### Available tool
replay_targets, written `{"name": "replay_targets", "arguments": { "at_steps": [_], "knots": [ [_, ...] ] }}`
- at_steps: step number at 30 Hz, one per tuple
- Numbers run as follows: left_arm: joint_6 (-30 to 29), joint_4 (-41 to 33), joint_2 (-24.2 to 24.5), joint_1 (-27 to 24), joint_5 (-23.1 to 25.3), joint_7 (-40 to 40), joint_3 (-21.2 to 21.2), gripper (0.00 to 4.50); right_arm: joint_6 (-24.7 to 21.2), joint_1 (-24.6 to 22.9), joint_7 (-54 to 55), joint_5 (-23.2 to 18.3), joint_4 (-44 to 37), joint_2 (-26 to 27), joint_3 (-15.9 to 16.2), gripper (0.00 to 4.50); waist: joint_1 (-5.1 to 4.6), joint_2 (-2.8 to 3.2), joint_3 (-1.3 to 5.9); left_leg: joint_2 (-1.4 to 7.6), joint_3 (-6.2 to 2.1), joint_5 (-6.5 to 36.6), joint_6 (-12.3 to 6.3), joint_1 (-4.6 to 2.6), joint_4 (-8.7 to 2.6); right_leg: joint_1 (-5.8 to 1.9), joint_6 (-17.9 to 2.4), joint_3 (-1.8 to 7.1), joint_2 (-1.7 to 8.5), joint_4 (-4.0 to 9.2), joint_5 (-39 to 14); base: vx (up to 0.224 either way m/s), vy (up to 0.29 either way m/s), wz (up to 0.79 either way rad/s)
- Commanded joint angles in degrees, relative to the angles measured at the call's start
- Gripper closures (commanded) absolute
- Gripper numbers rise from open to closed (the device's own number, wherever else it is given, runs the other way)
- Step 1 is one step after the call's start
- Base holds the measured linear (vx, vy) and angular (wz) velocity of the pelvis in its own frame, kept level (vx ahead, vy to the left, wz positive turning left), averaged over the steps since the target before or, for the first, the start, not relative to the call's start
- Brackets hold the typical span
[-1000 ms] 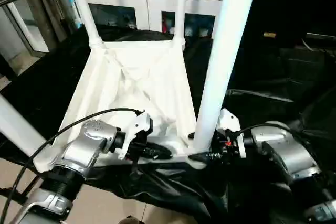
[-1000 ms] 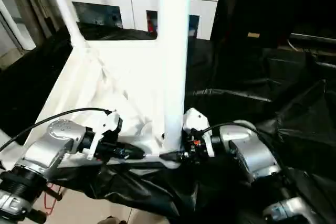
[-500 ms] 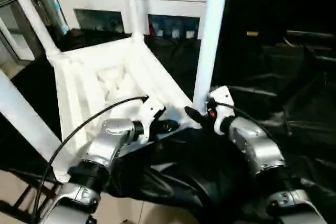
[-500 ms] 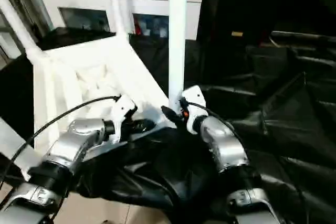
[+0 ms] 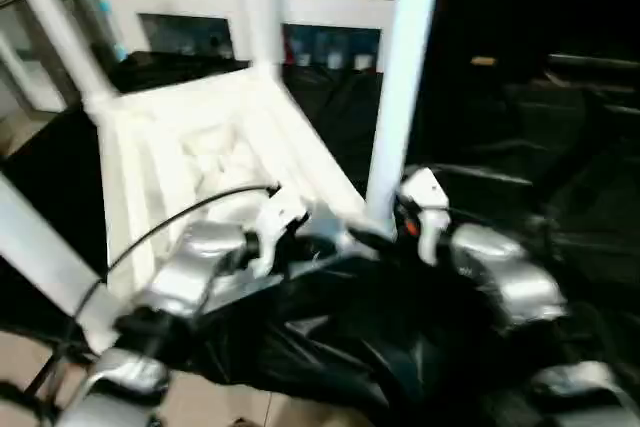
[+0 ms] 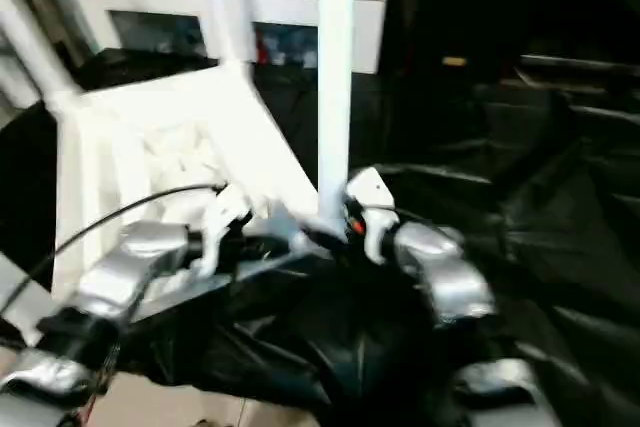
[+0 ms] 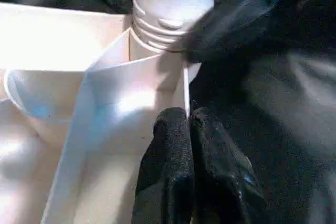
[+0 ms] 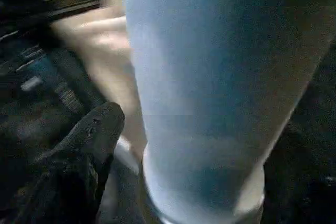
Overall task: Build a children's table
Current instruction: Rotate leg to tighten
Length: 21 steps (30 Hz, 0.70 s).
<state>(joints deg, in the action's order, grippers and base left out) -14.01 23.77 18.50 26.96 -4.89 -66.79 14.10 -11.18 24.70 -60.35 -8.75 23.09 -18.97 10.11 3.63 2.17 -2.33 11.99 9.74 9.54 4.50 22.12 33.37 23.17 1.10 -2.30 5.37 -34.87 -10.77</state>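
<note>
- I see the white tabletop (image 5: 215, 152) lying upside down on the black sheet (image 5: 500, 127), ribbed underside up, with legs standing in its corner sockets.
- My left gripper (image 7: 188, 124) sits at the tabletop's near edge, fingers pressed together, tips against a thin rib wall.
- The near-right leg (image 5: 398, 87) stands upright in its socket.
- My right gripper (image 5: 375, 238) is at that leg's base; its fingers stand about half open.

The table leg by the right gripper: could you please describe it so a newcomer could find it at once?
On the black sheeting lies an upturned white plastic square tabletop, ribbed underside up, with long white tubular legs rising from its corners. The wanted leg stands in the corner nearest the robot's right gripper, and it looks the thickest.
</note>
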Motion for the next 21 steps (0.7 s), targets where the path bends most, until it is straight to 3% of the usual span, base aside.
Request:
{"name": "replay_targets", "arguments": {
  "at_steps": [1,5,7,12,16,21],
  "knots": [
    [1.7,-2.5,-0.5,1.1,-1.5,-2.7,1.6,4.5,0.0,-0.7,-7.5,-1.8,-2.7,0.6,5.0,0.56,0.38,-0.41,3.79,0.69,0.59,10.2,-4.7,-0.76,-3.42,-2.81,-16.1,1.13,1.38,3.16,0.4,0.0,0.0,0.0],
    [1.0,-3.3,2.7,0.7,-3.2,-9.3,1.9,4.5,0.0,-0.6,-14.1,-2.2,-2.7,-3.1,5.2,0.56,1.37,-0.48,3.68,0.79,0.73,10.6,-4.93,-1.06,-3.37,-2.76,-16.6,1.12,1.52,3.04,-1.3,0.0,0.0,0.0],
    [0.3,-3.5,3.8,0.7,-3.5,-11.4,2.1,4.5,0.1,-0.3,-15.6,-2.2,-2.6,-4.0,5.3,0.56,1.4,-0.57,3.53,0.83,0.77,11.8,-4.5,-1.1,-3.5,-2.64,-16.4,1.19,1.53,3.16,-3.0,0.0,0.0,0.0],
    [-0.5,-3.7,5.2,0.9,-4.2,-14.0,2.7,4.5,0.4,0.1,-18.4,-1.8,-2.5,-5.7,6.8,1.13,1.44,-0.47,3.3,0.86,0.72,14.7,-2.5,-1.31,-3.84,-2.48,-15.4,1.35,1.68,3.63,-8.3,0.0,0.0,0.0],
    [0.2,-3.1,5.3,1.1,-3.7,-14.3,2.9,4.5,1.2,0.3,-18.8,-0.7,-2.2,-5.7,7.5,1.41,1.43,-0.49,3.38,0.79,0.64,13.9,-2.3,-1.14,-3.81,-2.59,-15.0,1.38,1.74,3.6,-8.4,0.0,0.0,0.0],
    [0.4,-3.0,5.2,1.1,-3.5,-14.3,3.1,4.5,1.4,0.3,-18.9,-0.5,-2.2,-5.7,7.7,1.41,1.42,-0.55,3.51,0.74,0.61,12.5,-2.73,-1.02,-3.67,-2.72,-15.3,1.28,1.64,3.35,-6.2,0.0,0.0,0.0]
  ]
}}
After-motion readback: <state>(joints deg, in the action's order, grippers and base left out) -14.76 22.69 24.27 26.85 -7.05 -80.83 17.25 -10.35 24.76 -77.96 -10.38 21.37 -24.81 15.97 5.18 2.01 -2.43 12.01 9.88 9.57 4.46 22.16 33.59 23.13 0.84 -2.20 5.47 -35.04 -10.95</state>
